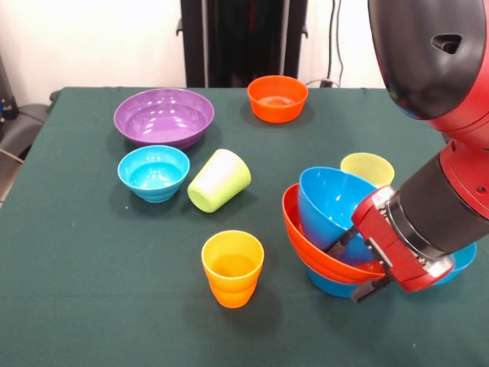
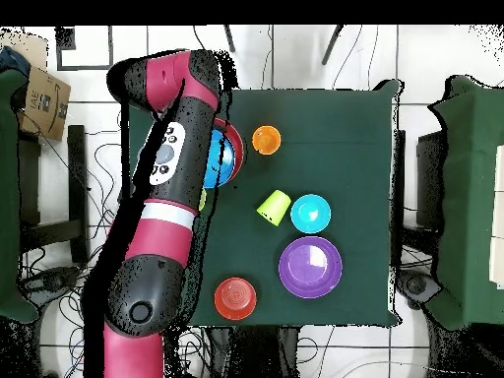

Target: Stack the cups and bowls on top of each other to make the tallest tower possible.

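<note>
Green-clothed table (image 1: pixel 92 267) — white tiled floor (image 2: pixel 295 59), cardboard box (image 2: pixel 44 98).

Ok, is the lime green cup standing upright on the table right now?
No. In the front view the lime green cup lies tipped on its side between the small blue bowl and the tilted tower.

A large purple bowl (image 1: pixel 163 117) is sitting upright at the back of the worktop, with a small orange bowl (image 1: pixel 277 98) well apart beside it. A small blue bowl (image 1: pixel 153 173) is standing upright in front of the purple one, and just beside it a lime green cup (image 1: pixel 219 180) is lying on its side. An orange cup (image 1: pixel 232 268) is standing upright nearer the front. The tower (image 1: pixel 325 229) is tilting: a big blue bowl (image 1: pixel 332 210) is nesting in a wider orange bowl (image 1: pixel 306 243) over a blue piece. A pale yellow cup (image 1: pixel 367 168) is showing behind it.
</note>
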`<state>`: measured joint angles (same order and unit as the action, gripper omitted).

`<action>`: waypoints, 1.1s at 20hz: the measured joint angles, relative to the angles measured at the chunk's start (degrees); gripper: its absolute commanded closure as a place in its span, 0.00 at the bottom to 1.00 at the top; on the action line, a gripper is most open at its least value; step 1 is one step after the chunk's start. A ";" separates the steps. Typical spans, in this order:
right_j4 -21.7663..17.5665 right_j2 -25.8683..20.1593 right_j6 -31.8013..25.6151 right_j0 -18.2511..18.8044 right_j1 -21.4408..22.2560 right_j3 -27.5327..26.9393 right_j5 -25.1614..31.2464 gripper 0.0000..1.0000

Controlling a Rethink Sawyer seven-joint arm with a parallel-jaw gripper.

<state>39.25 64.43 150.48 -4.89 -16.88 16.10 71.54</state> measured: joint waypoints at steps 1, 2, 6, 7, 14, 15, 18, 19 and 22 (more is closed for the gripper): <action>0.00 0.00 0.00 0.00 0.00 0.01 -0.06 0.00; 0.00 0.00 0.00 0.00 -0.01 0.01 -0.17 0.00; 0.00 0.01 0.00 -0.01 -0.09 0.02 -0.70 0.00; 0.00 0.01 0.00 -0.02 -0.12 0.06 -0.86 0.00; 0.04 0.03 0.01 -0.26 -0.21 0.77 -1.80 1.00; 0.00 0.02 0.02 -0.36 -0.20 0.96 -1.76 1.00; -0.01 0.05 0.06 -0.70 -0.44 1.83 -2.21 1.00; -0.05 0.06 0.09 -0.76 -0.57 2.04 -2.56 1.00; -0.07 0.06 0.14 -0.81 -0.87 2.47 -3.23 1.00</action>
<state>39.18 64.49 150.62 -5.69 -17.75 18.57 68.31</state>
